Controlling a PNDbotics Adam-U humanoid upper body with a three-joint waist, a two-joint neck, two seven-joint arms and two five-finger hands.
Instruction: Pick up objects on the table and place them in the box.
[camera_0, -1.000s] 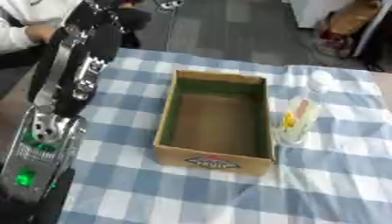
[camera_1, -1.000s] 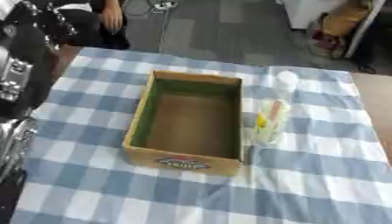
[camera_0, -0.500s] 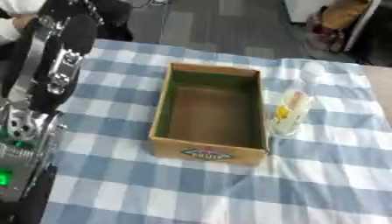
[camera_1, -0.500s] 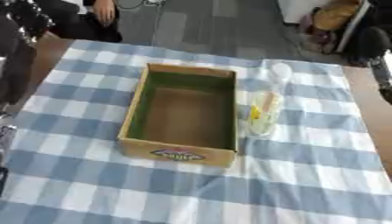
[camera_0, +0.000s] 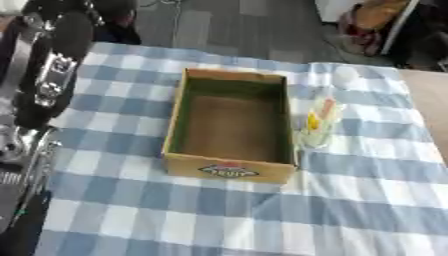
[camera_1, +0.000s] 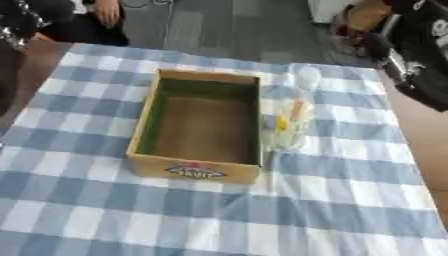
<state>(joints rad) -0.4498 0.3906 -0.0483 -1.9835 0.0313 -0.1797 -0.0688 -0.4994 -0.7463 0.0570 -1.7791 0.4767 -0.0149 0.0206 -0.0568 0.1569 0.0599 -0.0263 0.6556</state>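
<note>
A: Left eye view, what's showing?

B: Open cardboard box (camera_0: 233, 127) is sitting mid-bench on the blue-and-white checked cloth (camera_0: 350, 200), printed label facing the near edge. Nothing is lying inside it. A clear bottle (camera_0: 317, 126) with yellow and orange bits on its label is touching the box's right wall, outside it. A small pale round thing (camera_0: 345, 75) is showing near the far right corner; I can't make out what it is.

A: Left hand?

B: Left arm (camera_0: 39, 85) is running down the left edge, black with silver joints, over the cloth's left border. I'm not seeing the hand itself, so I can't tell whether the fingers are open or closed.

A: Right eye view?

B: Same layout, shifted a bit. The box is sitting left of centre, the bottle is standing beside its right wall, and the pale round thing is showing here too. A black arm section (camera_1: 420, 55) is coming in at the upper right, over the bench's bare right edge (camera_1: 420, 145). The right hand is only partly showing, so no call on its fingers. Nothing is touching the bottle or the box.
</note>
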